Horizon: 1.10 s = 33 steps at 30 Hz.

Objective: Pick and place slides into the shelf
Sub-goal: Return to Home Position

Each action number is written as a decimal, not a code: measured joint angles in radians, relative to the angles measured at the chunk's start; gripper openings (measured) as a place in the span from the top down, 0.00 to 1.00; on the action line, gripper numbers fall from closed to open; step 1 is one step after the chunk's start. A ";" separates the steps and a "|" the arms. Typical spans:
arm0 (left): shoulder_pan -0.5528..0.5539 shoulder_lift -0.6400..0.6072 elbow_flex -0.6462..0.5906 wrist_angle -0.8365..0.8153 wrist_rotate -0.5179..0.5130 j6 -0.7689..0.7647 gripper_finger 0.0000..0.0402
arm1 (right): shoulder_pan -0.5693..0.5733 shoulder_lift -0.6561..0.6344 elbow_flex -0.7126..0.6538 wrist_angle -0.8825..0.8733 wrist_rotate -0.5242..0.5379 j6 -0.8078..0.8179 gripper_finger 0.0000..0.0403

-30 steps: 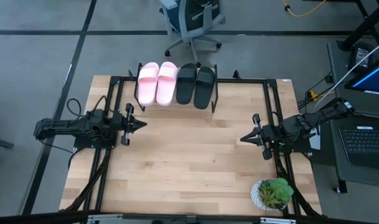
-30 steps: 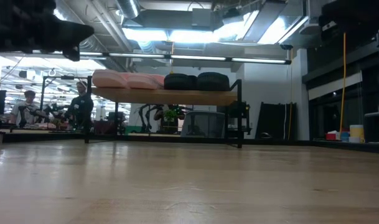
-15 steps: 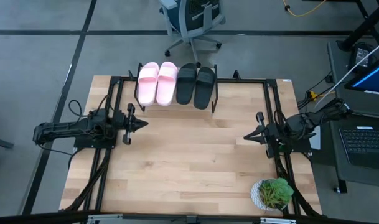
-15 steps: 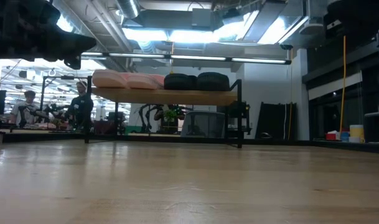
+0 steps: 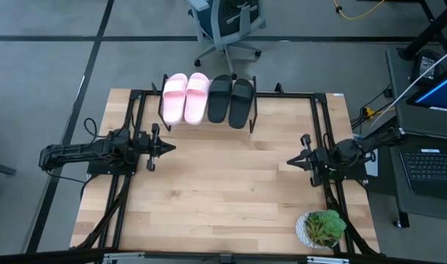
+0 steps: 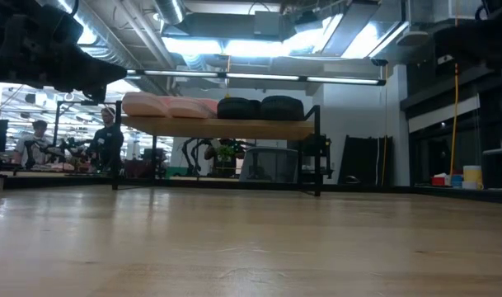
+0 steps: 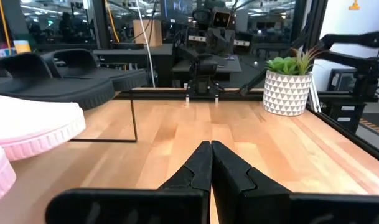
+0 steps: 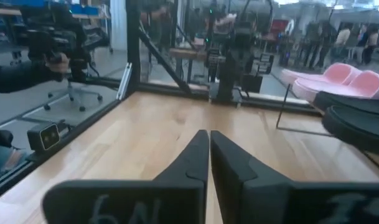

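Since 1.0 s ago, little changed: right gripper (image 5: 291,160) drawn back a touch toward its own edge of the table (image 5: 223,198); left gripper (image 5: 166,147) nudged slightly inward; footwear untouched. From above: 2 pink slides (image 5: 185,97) and 2 black slides (image 5: 231,100) side by side at the far edge, long axes running front to back; both grippers over the middle band of the wood, pointing at each other, well apart from all 4; left one nearer, with the pink pair ahead of it toward the far edge; right one farther off from the black pair. From table height: all 4 resting on the plank of the shelf (image 6: 234,128), pink beside black; only dark arm shapes at the upper corners. Past the left wrist: fingers pressed together, nothing between them; shoes off to one side, raised above the tabletop; a potted plant (image 7: 287,87) beyond. Past the right wrist: fingers closed to a hairline, nothing held; pink and black pairs again off to the side. Placing judged done; only the retreat to rest left, with no reach toward the shelf needed.
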 joint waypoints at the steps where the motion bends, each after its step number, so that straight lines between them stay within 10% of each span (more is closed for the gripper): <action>1: 0.000 0.000 0.000 0.000 0.000 -0.008 1.00 | 0.000 -0.015 -0.022 0.015 -0.003 -0.004 0.95; 33: 0.000 0.000 0.000 0.003 -0.054 -0.012 1.00 | 0.000 -0.075 -0.119 0.045 -0.003 0.219 0.94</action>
